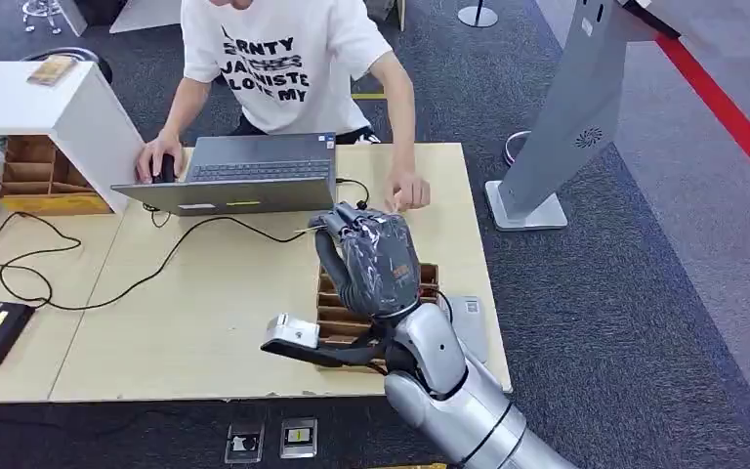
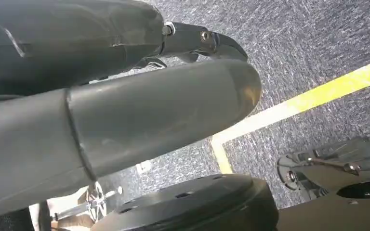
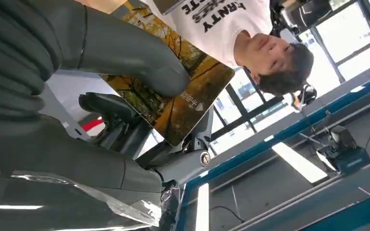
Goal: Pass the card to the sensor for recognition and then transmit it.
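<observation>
Head view first: right hand (image 1: 376, 262) is raised above the table (image 1: 205, 322), over a brown slotted box (image 1: 337, 318) near the front edge, its fingers curled in; the card cannot be made out from up here. A grey flat pad (image 1: 469, 320), likely the sensor, lies on the table just beside the box, on the hand's outer side. Across the table a person (image 1: 283, 59) sits at a laptop (image 1: 239, 176), one hand (image 1: 410, 191) resting on the tabletop close beyond the robot's fingers. Left wrist view: left hand (image 2: 125, 110) hangs over dark carpet with a yellow line, thumb and fingers lying near one another, but I cannot tell whether they are closed or holding anything. Right wrist view: the thumb presses the card (image 3: 173, 101), printed with yellow autumn trees, against the darker fingers, so the card is clamped in the right hand, held up toward the person. By my reading the card is picked and the pass to the sensor is in hand. Next calls for lowering the card flat over the pad, then offering it to the person.
</observation>
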Available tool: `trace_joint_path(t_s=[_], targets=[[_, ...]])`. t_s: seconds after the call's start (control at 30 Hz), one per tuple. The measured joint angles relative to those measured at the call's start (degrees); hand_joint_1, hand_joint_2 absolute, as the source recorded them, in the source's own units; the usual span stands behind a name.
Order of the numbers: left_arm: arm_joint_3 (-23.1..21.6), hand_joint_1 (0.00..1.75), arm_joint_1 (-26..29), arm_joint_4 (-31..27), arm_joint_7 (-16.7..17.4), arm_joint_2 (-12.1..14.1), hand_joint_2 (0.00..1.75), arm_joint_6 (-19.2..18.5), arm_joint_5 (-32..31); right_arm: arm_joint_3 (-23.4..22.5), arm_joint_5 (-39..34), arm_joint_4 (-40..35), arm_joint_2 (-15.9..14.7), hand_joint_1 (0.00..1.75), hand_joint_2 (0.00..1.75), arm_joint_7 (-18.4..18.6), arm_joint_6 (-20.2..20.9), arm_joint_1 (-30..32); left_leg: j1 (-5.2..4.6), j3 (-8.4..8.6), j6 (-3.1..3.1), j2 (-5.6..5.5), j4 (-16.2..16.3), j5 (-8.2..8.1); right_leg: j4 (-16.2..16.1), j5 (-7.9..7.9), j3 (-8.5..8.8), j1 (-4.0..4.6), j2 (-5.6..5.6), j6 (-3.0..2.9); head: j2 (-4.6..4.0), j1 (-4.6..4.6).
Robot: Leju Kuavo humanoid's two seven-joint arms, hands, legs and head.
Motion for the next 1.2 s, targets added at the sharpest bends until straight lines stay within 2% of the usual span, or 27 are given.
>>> trace_joint_path(t_s=[0.27,0.5,0.67,1.2], targets=[[0.0,0.0,0.3,0.0,0.0,0.0,0.0,0.3,0.2,0.0,-3.3,0.0,0.0,1.75,1.75,-0.2,0.0,0.0,0.0,0.0,0.0,0.0,0.0,0.0,0.0,0.0,0.0,0.0,0.0,0.0,0.0,0.0],[0.0,0.0,0.6,0.0,0.0,0.0,0.0,0.4,0.8,-0.6,-8.4,-0.5,-0.2,1.75,1.75,-1.8,-0.1,0.4,0.0,0.01,0.0,0.0,0.0,0.0,0.0,0.0,-0.01,0.0,0.0,0.0,0.0,0.0],[0.0,0.0,0.8,0.0,0.0,0.0,0.0,0.4,1.2,-2.8,-10.5,-1.9,-0.6,1.75,1.75,-2.3,-0.1,1.6,0.0,0.02,0.0,0.0,0.0,0.0,0.0,0.0,-0.01,0.0,0.01,0.0,0.0,0.0],[0.0,0.0,1.0,0.0,-0.2,0.0,0.0,0.4,1.4,-9.6,-11.0,-6.6,-2.6,1.75,1.75,-1.4,-0.1,5.8,0.0,0.03,0.0,0.02,0.0,0.0,0.0,0.0,-0.01,0.0,0.02,0.0,0.0,0.0]])
